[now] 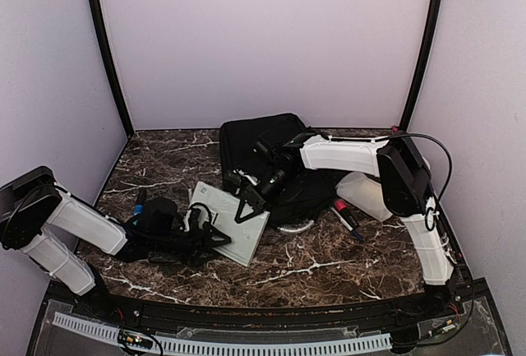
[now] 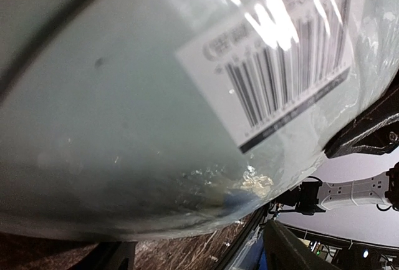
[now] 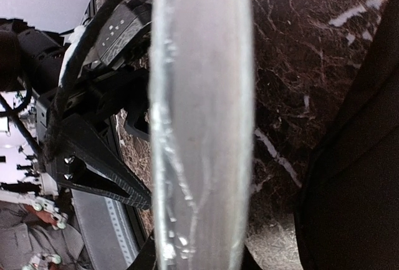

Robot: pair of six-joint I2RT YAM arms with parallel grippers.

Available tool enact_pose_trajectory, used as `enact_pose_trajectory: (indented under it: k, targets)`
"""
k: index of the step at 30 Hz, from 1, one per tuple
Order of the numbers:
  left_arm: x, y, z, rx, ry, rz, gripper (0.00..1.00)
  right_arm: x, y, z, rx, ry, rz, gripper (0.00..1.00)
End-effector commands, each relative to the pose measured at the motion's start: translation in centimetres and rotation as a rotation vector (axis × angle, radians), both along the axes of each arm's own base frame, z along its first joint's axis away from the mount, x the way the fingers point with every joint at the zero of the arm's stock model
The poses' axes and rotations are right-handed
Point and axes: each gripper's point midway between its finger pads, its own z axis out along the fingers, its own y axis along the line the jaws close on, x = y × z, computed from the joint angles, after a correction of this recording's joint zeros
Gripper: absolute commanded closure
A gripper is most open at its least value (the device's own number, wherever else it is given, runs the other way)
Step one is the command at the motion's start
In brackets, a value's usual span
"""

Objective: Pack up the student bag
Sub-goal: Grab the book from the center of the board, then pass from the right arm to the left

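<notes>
At the left, the left pincer (image 1: 209, 239) lies low over the worktop (image 1: 329, 265), against the near corner of a pale flat book (image 1: 234, 223) sealed in shiny film. Its wrist camera shows almost only the film and a barcode label (image 2: 280, 58), so I cannot tell if the fingers close on the book or only touch it. The right pincer (image 1: 246, 201) comes from the other side, and the book's edge runs straight through the middle of its own view, so I judge it is closed narrow on the far edge. The first risk is the film: it is smooth, and the book can slide out if it is lifted by a thin edge. The second risk is that the two arms pull in different directions, which would bend the book or knock the pincers together, as they are very near. The student bag (image 1: 259, 141) lies flat just behind them, towards the back wall, and I cannot see an open mouth, so the book may catch on the fabric. Further right, a white pouch (image 1: 363, 194) and some pens (image 1: 345, 216) lie beside the right arm, which may push them.
</notes>
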Motion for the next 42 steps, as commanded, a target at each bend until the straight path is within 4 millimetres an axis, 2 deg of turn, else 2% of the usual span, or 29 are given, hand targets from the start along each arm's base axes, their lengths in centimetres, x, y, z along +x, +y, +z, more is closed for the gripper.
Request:
enact_pose_trajectory:
  k: [1,5,8,11,12,14,16,18,20,23,25,28,31,33,36,39,42]
  targets:
    - [-4.5,7.5,-8.3,0.366,0.231,0.084,0.26,0.2,1.3,3.0,0.088,-0.047,0.019,0.84]
    - [-4.4,7.8,-7.8,0.378,0.211,0.082,0.26,1.1,1.3,5.0,0.138,-0.059,0.004,0.92]
    - [-4.0,8.0,-6.9,0.399,0.174,0.078,0.25,2.4,1.1,7.2,0.182,-0.091,-0.015,0.98]
    - [-2.8,7.8,-4.9,0.421,0.08,0.044,0.25,4.6,0.2,10.1,0.226,-0.155,-0.07,1.0]
    - [-2.1,7.7,-3.7,0.441,0.026,0.023,0.25,5.4,-0.4,11.4,0.254,-0.164,-0.099,1.0]
    - [0.1,7.4,0.1,0.48,-0.124,-0.007,0.24,7.2,-2.0,14.2,0.306,-0.2,-0.148,1.0]
    - [2.2,7.2,4.2,0.507,-0.271,-0.007,0.24,8.2,-3.7,17.3,0.362,-0.246,-0.174,1.0]
    - [3.6,7.2,7.4,0.515,-0.393,0.008,0.22,9.0,-5.7,20.2,0.416,-0.288,-0.201,1.0]
    - [4.9,6.7,10.1,0.494,-0.5,0.019,0.2,9.7,-7.7,22.3,0.467,-0.321,-0.237,1.0]
    - [6.7,4.3,13.8,0.409,-0.653,0.003,0.16,9.7,-10.3,24.2,0.549,-0.349,-0.267,1.0]
    - [7.8,1.5,17.4,0.274,-0.783,-0.022,0.12,8.7,-11.7,24.8,0.613,-0.348,-0.244,1.0]
    - [8.2,-2.9,22.8,0.034,-0.969,-0.092,0.11,7.3,-13.4,24.7,0.674,-0.326,-0.249,1.0]
    - [8.3,-6.2,26.2,-0.182,-1.074,-0.138,0.11,6.3,-14.8,24.4,0.7,-0.325,-0.253,1.0]
    - [8.7,-7.8,27.2,-0.288,-1.094,-0.149,0.11,5.4,-15.5,25.0,0.715,-0.356,-0.253,1.0]
    - [9.8,-10.0,27.3,-0.38,-1.067,-0.171,0.1,5.2,-15.7,25.1,0.716,-0.366,-0.26,1.0]
    - [10.5,-11.1,27.4,-0.45,-1.053,-0.171,0.11,5.2,-15.8,24.7,0.707,-0.36,-0.263,1.0]
    - [11.4,-11.7,27.5,-0.455,-1.057,-0.15,0.25,5.0,-15.8,23.9,0.699,-0.347,-0.259,1.0]
